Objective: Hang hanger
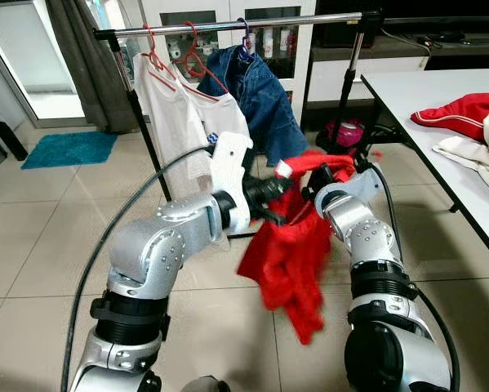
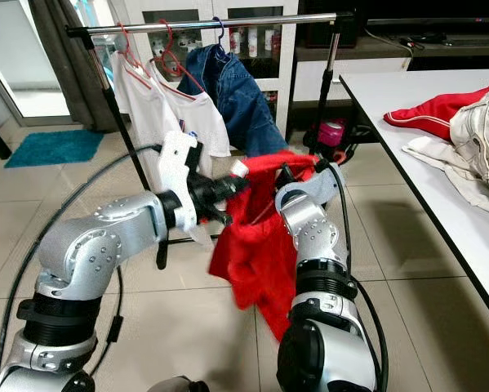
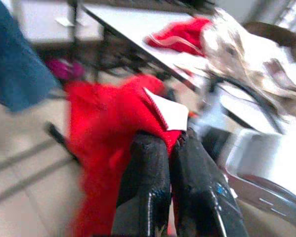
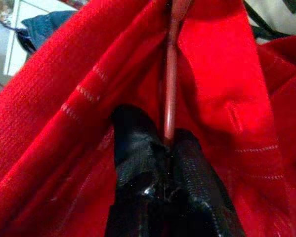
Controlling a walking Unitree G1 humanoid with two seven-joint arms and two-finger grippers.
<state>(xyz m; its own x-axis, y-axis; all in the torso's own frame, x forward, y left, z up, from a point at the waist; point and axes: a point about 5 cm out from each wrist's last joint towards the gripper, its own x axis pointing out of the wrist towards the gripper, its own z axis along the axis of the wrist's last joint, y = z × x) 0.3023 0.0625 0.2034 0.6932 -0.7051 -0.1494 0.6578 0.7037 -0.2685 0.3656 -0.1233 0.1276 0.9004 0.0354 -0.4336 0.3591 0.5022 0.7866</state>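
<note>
The tiled floor (image 1: 32,245) lies open on the robot's left, running to a blue mat (image 1: 68,149) near the curtain; on its right the white counter (image 1: 440,139) closes that side, its dark edge slanting down past the right arm, with a red jacket (image 1: 464,110) and pale cloths (image 1: 485,155) heaped on it. Straight ahead stands the clothes rack (image 1: 228,24), its silver rail crossing the top of the scene between two black uprights. On the rail hang two white shirts (image 1: 175,106) on red hangers and a blue denim jacket (image 1: 256,94) beside them; the rail from the denim to the right upright is bare. Below and in front of the rack, between the two arms, the red garment (image 1: 289,253) droops toward the floor without touching it. The left claw (image 1: 281,189) is pressed together on the garment's collar beside a white label (image 3: 170,111). The right claw (image 4: 160,148) sits inside the red folds, pinching the thin red hanger (image 4: 170,89), whose rod runs up from between its fingers. Both claws are level with the shirts' hems, well under the rail.
</note>
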